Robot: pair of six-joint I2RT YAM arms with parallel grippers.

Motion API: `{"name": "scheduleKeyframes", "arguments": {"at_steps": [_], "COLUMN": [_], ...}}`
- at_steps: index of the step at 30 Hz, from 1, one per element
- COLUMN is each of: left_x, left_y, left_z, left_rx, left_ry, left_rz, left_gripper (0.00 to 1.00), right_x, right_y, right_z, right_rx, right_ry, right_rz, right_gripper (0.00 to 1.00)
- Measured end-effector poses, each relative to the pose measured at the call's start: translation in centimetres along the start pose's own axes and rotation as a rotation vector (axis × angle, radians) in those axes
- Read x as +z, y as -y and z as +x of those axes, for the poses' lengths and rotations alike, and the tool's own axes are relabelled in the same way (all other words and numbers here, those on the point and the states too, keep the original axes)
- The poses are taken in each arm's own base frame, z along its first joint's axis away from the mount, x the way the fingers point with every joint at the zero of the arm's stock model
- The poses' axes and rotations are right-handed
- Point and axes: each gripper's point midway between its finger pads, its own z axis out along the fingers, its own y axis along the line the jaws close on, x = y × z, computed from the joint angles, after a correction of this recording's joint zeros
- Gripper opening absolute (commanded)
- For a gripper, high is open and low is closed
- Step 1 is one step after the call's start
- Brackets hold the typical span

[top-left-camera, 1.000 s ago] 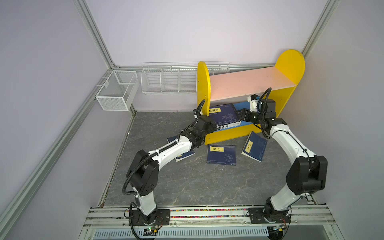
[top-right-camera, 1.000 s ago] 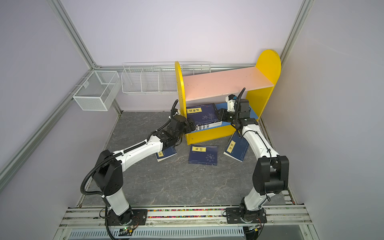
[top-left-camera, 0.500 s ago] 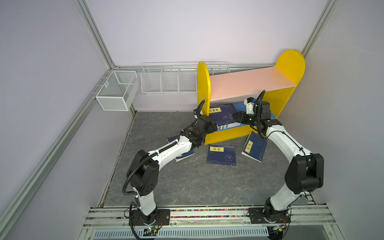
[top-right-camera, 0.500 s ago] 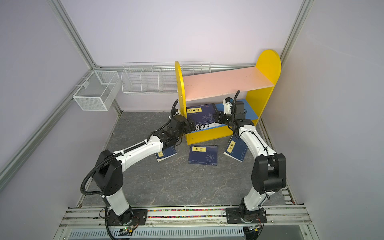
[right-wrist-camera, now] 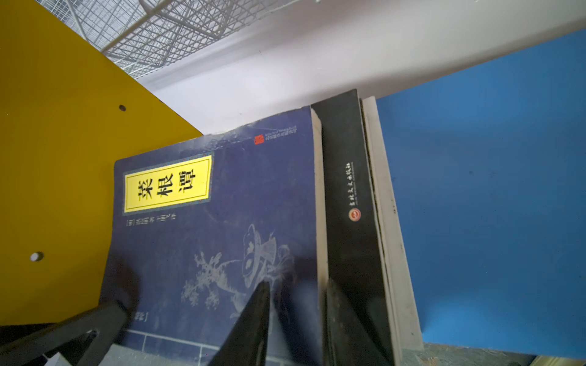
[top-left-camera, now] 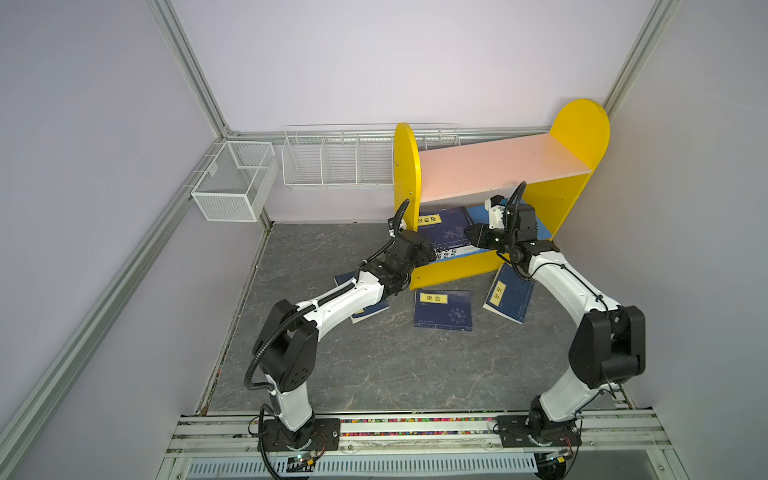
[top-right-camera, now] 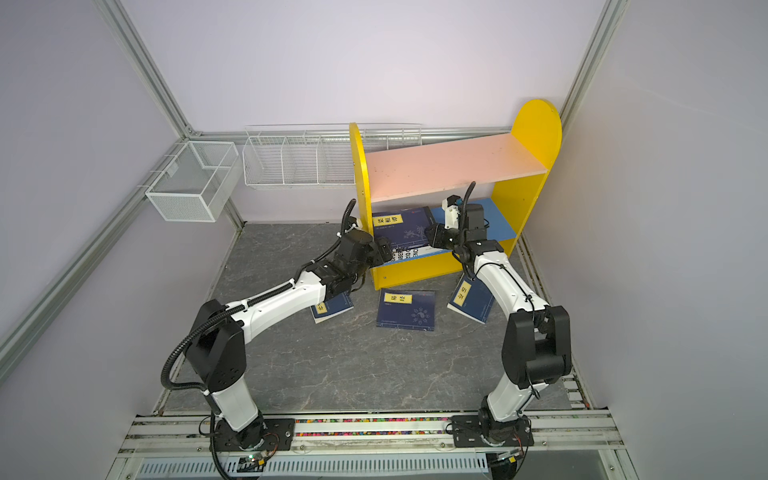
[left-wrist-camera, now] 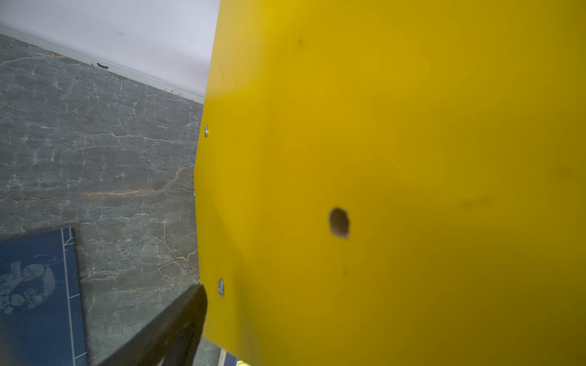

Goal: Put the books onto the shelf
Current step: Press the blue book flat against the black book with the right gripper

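Three books [top-left-camera: 443, 309] lie on the worktop [top-left-camera: 374, 365] before the shelf [top-left-camera: 505, 164]. The right fingers [right-wrist-camera: 253, 320] have slid toward the leaning navy book [right-wrist-camera: 222, 237] inside it and narrowed over its edge. Clamped or not, I cannot tell; likely straightening it. The left fingers [left-wrist-camera: 177, 320] stay spread astride the side panel [left-wrist-camera: 380, 158].

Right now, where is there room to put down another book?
The pink upper board is bare from one yellow side panel to the other. The blue lower board is bare between the leaning books and the right panel. Its left end is crowded with those books and the right gripper. Loose navy books clutter the floor before the shelf.
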Motion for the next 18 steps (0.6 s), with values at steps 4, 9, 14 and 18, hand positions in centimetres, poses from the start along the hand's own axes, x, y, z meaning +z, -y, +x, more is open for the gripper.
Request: {"name": "scheduleKeyframes", "arguments": {"at_steps": [4,9,14,18], "left_x": [0.12,0.22,0.16,-0.60], "left_y": [-0.01,-0.02,-0.18,-0.31], "left_z": [0.42,0.48,0.57,0.48], "left_rx": [-0.002,-0.008,-0.018,-0.021], "left_ry": [-0.007,-0.003,0.003,0.007], "left_rz": [0.012,0.021,0.032,0.045], "left_gripper": [0.94,0.95,0.95,0.95], "right_x": [0.62,1.08,1.05,0.63], "right_y": [0.10,0.08,0.09,0.05], "right_z": [-0.50,-0.89,-0.92,-0.74], "right_rx": [0.000,0.000,-0.006,-0.013], "right_ry": [0.018,0.030,0.035,0.027], "right_rz": [0.002,0.005,0.021,0.043], "right_gripper": [0.32,0.32,0.35,0.36]}}
